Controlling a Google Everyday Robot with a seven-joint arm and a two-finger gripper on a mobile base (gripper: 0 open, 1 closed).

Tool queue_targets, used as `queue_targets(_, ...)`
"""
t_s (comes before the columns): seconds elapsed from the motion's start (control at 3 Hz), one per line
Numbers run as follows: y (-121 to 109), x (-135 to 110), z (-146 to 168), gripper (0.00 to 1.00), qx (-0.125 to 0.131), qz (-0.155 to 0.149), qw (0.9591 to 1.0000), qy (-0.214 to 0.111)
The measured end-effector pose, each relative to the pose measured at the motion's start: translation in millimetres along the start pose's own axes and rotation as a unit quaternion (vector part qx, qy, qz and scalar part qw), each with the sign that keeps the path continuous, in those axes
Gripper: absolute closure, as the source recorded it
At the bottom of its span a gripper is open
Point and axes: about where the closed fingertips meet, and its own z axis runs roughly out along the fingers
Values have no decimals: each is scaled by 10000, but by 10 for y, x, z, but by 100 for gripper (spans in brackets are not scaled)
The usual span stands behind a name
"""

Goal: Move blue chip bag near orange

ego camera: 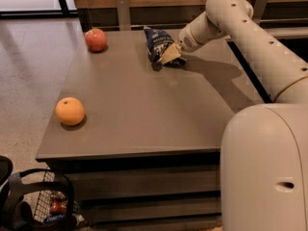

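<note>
Blue chip bag (156, 42) across table (144, 109) from orange (70, 111), well apart. Gripper (171, 56) at bag, equally far from orange; whether it grasps bag, cannot tell. Whole carry toward orange left.

end effector (170, 55) partly hiding blue chip bag (156, 41), basket (44, 198) cropped
</note>
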Motion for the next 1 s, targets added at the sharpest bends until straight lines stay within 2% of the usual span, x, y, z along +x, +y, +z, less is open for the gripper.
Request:
queue_targets(0.33,-114,-206,-472,100,407,-133,9991,9)
queue_targets(0.67,-146,-380,-868,100,693,-263,9972,-4)
queue_targets(1.0,-67,-497,-1222,100,786,-393,9961,-33)
